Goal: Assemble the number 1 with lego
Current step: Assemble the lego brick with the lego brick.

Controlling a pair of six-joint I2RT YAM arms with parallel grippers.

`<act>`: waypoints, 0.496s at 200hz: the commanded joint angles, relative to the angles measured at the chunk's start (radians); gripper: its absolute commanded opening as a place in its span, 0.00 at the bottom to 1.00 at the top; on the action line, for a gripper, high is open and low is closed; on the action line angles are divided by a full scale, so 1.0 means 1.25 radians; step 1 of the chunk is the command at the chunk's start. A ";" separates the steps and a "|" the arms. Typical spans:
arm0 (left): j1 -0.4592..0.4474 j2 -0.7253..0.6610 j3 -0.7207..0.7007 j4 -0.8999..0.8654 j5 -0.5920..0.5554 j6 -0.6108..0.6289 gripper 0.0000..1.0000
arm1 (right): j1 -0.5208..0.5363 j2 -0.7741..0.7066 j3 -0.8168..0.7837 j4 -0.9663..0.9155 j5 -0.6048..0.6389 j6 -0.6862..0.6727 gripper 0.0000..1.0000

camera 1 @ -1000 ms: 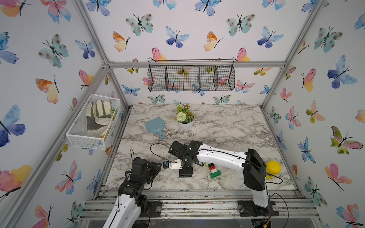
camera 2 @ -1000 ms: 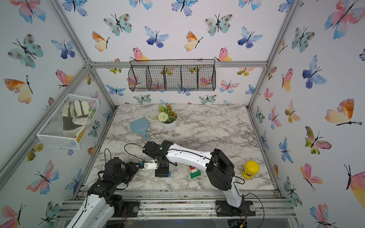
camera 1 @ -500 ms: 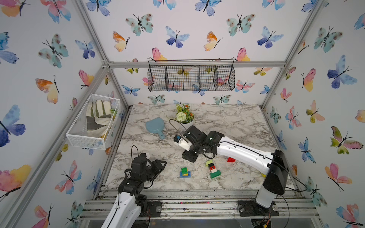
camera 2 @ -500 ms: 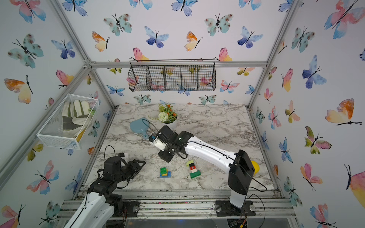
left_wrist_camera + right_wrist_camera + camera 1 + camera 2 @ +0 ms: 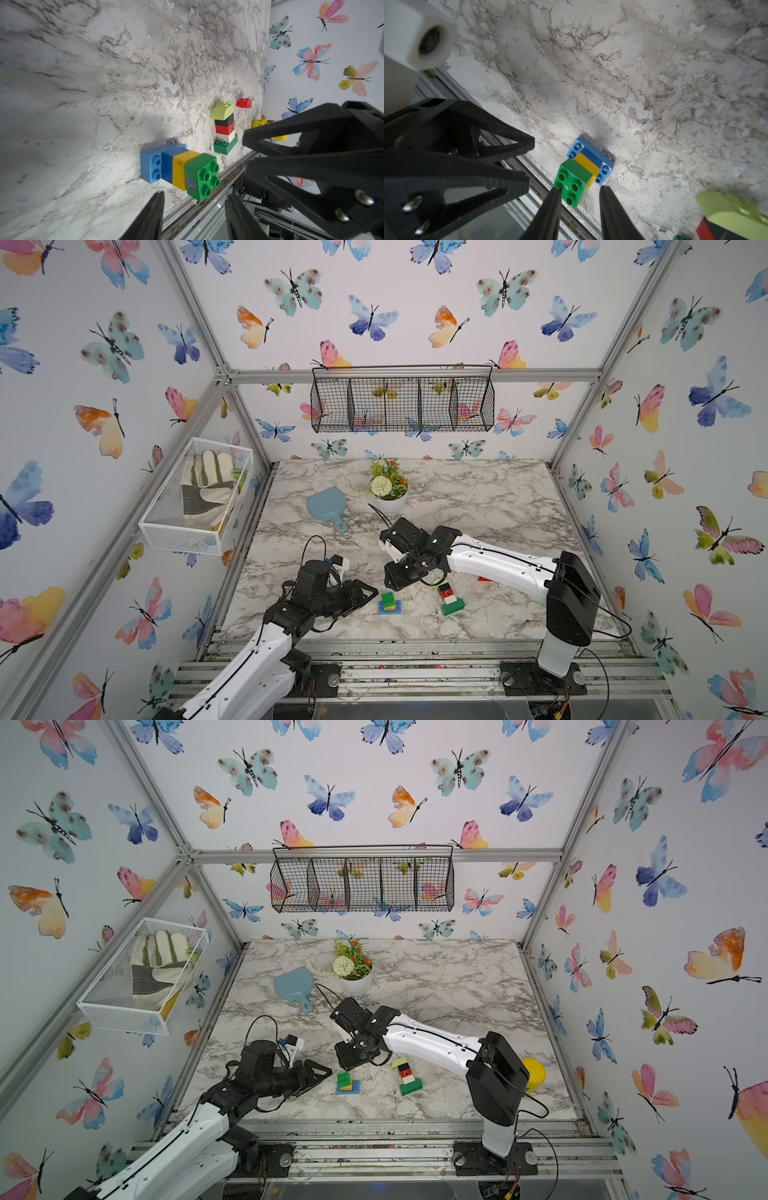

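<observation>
The left gripper (image 5: 194, 195) has neared the four-brick stack (image 5: 389, 602); it and the right gripper (image 5: 580, 188) gape empty. Five-brick stack (image 5: 449, 598); one red brick (image 5: 483, 579), half-hidden.

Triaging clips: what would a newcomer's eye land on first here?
Two bright brick stacks near the front edge of the marble table: a green-topped stack standing upright, and a lime-ended column apparently lying flat beside it. The left end effector and right end effector, both open, hover by the upright one.
</observation>
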 commanded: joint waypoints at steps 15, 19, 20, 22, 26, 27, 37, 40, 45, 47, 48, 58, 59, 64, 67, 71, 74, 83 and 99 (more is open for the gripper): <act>-0.033 0.040 0.006 0.075 -0.008 -0.013 0.51 | 0.000 0.006 -0.004 -0.015 -0.034 0.020 0.35; -0.035 0.046 0.007 0.079 -0.008 -0.015 0.50 | 0.000 0.009 -0.003 -0.016 -0.036 0.020 0.35; -0.036 0.047 0.007 0.080 -0.008 -0.015 0.50 | 0.000 0.009 -0.003 -0.017 -0.037 0.020 0.35; -0.037 0.049 0.007 0.081 -0.008 -0.015 0.50 | 0.000 0.011 -0.002 -0.018 -0.038 0.019 0.35; -0.040 0.055 0.008 0.085 -0.008 -0.014 0.49 | 0.000 0.013 0.000 -0.021 -0.042 0.019 0.34; -0.041 0.056 0.008 0.086 -0.008 -0.014 0.50 | 0.000 0.013 0.000 -0.021 -0.043 0.018 0.34; -0.048 0.068 0.014 0.092 -0.007 -0.014 0.48 | 0.000 0.016 -0.001 -0.023 -0.051 0.016 0.33; -0.049 0.071 0.016 0.095 -0.007 -0.014 0.48 | 0.000 0.016 -0.003 -0.023 -0.053 0.016 0.33; -0.053 0.077 0.017 0.097 -0.005 -0.014 0.47 | 0.000 0.017 -0.005 -0.023 -0.054 0.016 0.33; -0.055 0.080 0.017 0.099 -0.005 -0.013 0.47 | 0.000 0.017 -0.006 -0.024 -0.055 0.016 0.33; -0.055 0.081 0.017 0.100 -0.005 -0.013 0.47 | 0.000 0.017 -0.008 -0.024 -0.055 0.016 0.32; -0.062 0.096 0.019 0.104 -0.002 -0.010 0.45 | 0.000 0.015 -0.013 -0.026 -0.055 0.016 0.32; -0.062 0.097 0.019 0.104 -0.002 -0.010 0.45 | 0.000 0.016 -0.014 -0.026 -0.055 0.015 0.32; -0.063 0.103 0.019 0.105 -0.001 -0.009 0.44 | 0.000 0.015 -0.016 -0.028 -0.056 0.015 0.32; -0.065 0.107 0.020 0.105 0.001 -0.008 0.44 | 0.000 0.015 -0.018 -0.029 -0.057 0.015 0.32; -0.066 0.111 0.021 0.105 0.000 -0.007 0.43 | 0.000 0.015 -0.019 -0.028 -0.058 0.015 0.32; -0.067 0.114 0.020 0.106 0.000 -0.007 0.43 | 0.000 0.014 -0.021 -0.028 -0.059 0.015 0.31; -0.068 0.120 0.021 0.107 0.001 -0.006 0.41 | 0.000 0.013 -0.025 -0.027 -0.064 0.015 0.31; -0.068 0.124 0.021 0.111 0.001 -0.008 0.40 | 0.000 0.014 -0.030 -0.026 -0.071 0.015 0.30</act>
